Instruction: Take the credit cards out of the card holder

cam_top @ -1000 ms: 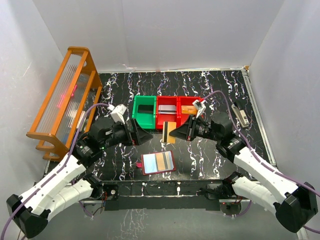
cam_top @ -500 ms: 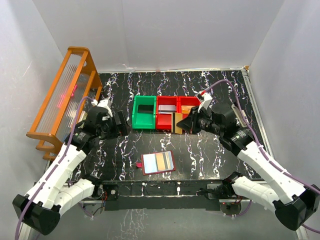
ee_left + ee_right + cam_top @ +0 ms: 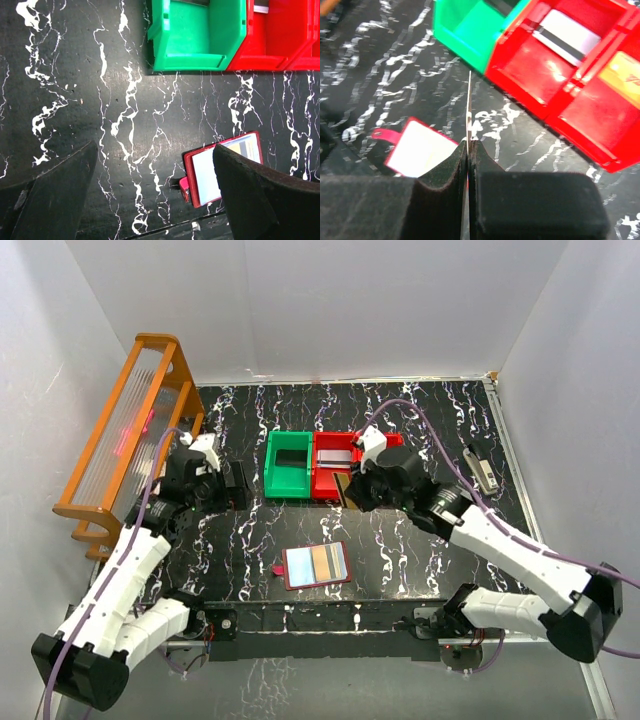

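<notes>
My right gripper (image 3: 469,145) pinches a card (image 3: 469,102) edge-on at the red bin's (image 3: 522,60) near wall. My left gripper (image 3: 155,150) gapes empty, well left of that bin. The wallet (image 3: 316,566) lies open on its near side.

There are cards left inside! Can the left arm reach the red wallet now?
Probably yes. The left gripper is open and empty, and only bare table lies between it and the card holder.

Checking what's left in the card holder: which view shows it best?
Top external: the card holder lies open and whole. In the left wrist view the left gripper hides its right part; in the right wrist view the right gripper hides much of it.
</notes>
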You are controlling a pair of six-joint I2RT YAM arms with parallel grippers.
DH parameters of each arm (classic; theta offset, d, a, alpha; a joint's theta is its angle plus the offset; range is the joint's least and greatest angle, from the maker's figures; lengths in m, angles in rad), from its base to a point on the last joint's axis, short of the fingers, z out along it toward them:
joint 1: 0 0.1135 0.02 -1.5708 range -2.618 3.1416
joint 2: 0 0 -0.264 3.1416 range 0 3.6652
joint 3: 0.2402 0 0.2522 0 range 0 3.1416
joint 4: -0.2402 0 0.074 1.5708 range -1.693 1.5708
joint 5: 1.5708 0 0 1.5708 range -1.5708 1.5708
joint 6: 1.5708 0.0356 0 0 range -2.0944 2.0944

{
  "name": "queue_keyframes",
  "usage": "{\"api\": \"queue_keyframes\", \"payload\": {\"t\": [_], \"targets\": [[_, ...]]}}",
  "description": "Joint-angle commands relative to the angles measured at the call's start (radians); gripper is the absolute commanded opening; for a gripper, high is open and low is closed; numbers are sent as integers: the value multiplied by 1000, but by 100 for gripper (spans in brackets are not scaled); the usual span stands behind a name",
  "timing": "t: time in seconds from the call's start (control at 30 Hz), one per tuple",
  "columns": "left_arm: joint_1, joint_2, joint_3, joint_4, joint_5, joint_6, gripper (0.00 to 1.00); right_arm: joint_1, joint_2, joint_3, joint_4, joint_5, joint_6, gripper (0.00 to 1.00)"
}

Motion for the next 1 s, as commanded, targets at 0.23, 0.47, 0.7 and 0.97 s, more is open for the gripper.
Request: {"api": "queue_keyframes", "payload": {"t": [0.23,0.47,0.7,0.97], "targets": [[4,-177,-223,184,128,60,99,-381,311,159,26,-76,-179,0],[4,-190,-244,207,96,75,99,-432,442,230,91,-146,-312,0],[4,-125,-230,186,110,87,99,-377,482,216,87,-71,-682,0],[4,-117,-233,201,131,103,99,-337,561,207,166,154,-994,0]]}}
